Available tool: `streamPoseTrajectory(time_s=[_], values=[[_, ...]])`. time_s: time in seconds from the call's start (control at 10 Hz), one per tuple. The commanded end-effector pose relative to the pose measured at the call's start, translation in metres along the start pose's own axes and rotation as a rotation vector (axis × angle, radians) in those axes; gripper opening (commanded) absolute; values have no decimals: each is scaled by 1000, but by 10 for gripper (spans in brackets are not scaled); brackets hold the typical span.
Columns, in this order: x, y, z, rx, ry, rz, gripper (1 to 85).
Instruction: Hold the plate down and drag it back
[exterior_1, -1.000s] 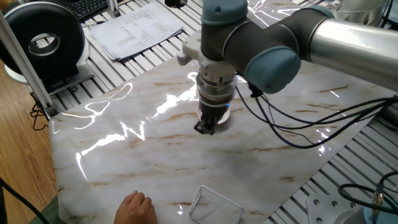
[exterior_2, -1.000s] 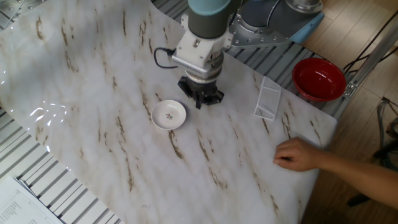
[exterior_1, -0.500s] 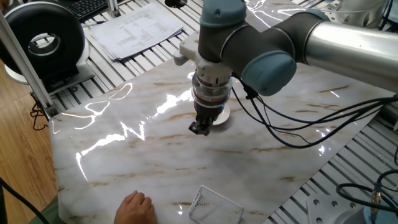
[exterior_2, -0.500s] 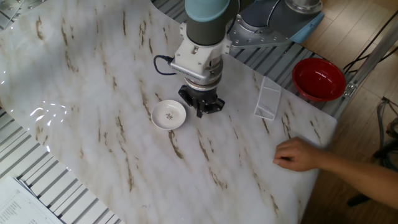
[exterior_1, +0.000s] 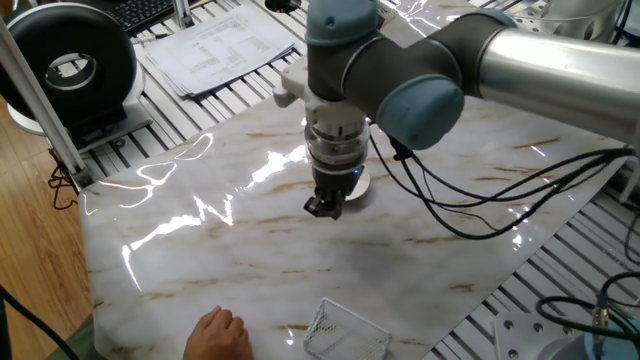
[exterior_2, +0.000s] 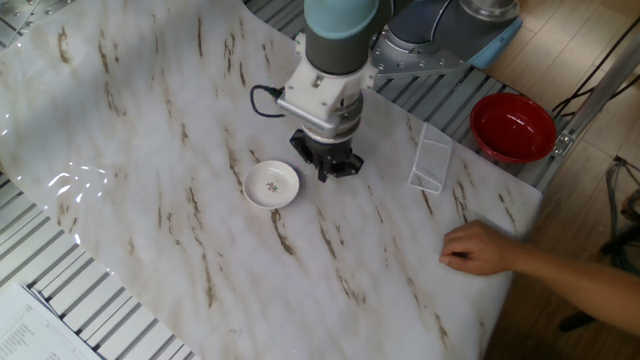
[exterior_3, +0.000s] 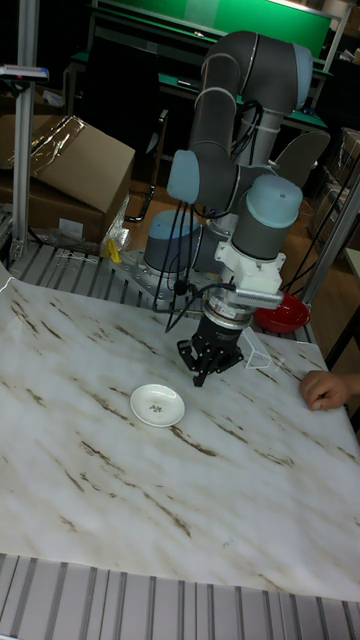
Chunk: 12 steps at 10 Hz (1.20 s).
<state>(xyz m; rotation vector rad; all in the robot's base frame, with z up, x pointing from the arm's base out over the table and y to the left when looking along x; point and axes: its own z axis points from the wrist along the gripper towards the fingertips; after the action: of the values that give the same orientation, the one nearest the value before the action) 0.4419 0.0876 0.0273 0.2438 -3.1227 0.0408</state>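
The plate (exterior_2: 271, 184) is a small white saucer with a dark motif in its centre, lying flat on the marble table (exterior_2: 150, 120). My gripper (exterior_2: 330, 170) hovers just to its right, apart from it, pointing down with the fingers together and nothing between them. In the tall view the plate (exterior_3: 157, 404) lies left of and below the gripper (exterior_3: 204, 376). From the opposite side the gripper (exterior_1: 325, 207) covers most of the plate (exterior_1: 361, 186), so only a white sliver of rim shows.
A wire-mesh basket (exterior_2: 430, 160) stands right of the gripper, with a red bowl (exterior_2: 513, 125) beyond it at the table edge. A person's hand (exterior_2: 480, 248) rests on the table nearby. Papers (exterior_1: 215, 45) and a black round device (exterior_1: 70, 65) lie off the table.
The gripper has shifted slightly sideways and a little lower beside the plate. The plate, basket and hand have not moved.
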Motion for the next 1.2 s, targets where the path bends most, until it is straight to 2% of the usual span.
streamPoseTrajectory(time_s=[0.0, 0.2, 0.4, 0.6, 0.7, 0.8, 0.9, 1.0, 1.1], values=[[-13, 1, 8, -12, -12, -8, 13], [-22, 2, 8, -12, -48, -21, 13], [-40, 6, 6, -28, -116, -21, 13], [-52, 10, 4, -46, -165, -4, 13], [-60, 12, 3, -52, -194, -8, 13], [-71, 12, 0, -51, -240, -25, 13], [-77, 14, -1, -55, -263, -37, 13], [-76, 12, -1, -49, -259, -41, 13], [-69, 9, 1, -37, -230, -44, 13]])
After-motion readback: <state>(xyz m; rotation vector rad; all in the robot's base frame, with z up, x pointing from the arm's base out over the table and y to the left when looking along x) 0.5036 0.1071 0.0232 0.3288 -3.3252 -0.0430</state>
